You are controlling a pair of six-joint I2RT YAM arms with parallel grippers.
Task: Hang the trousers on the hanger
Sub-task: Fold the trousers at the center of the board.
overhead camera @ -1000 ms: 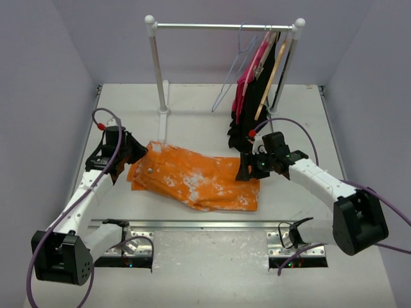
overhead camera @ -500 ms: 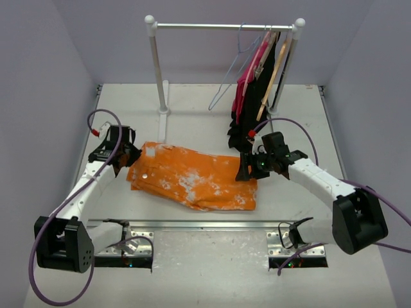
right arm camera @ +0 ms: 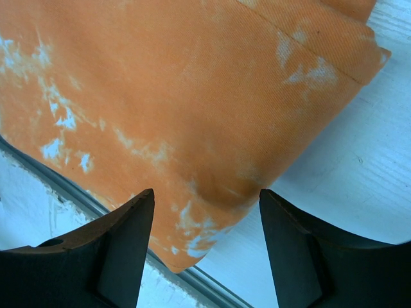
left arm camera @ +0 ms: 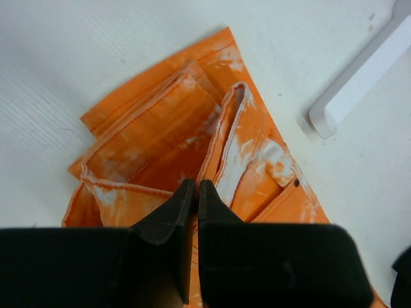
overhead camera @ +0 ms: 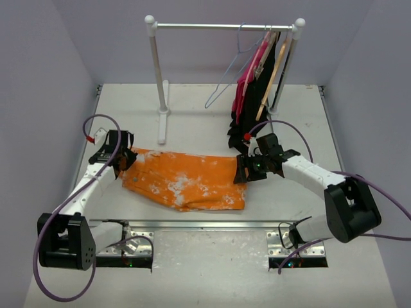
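— Where are the trousers [overhead camera: 183, 179]?
— Flat on the table [overhead camera: 205, 128], between my two arms. The hanger [overhead camera: 221, 86] hangs on the rail [overhead camera: 221, 27] behind, well apart from them.
— And your hands?
— My left gripper [left arm camera: 194, 186] is pinched together on the waistband fold. My right gripper [right arm camera: 207, 196] hovers over the folded end of the legs, fingers apart.
— What matters now?
— I'd close the right deep over both leg layers, then lift level, so nothing sags.
— How do they lie?
— Long axis across the table, waist to my left, knee fold to my right.
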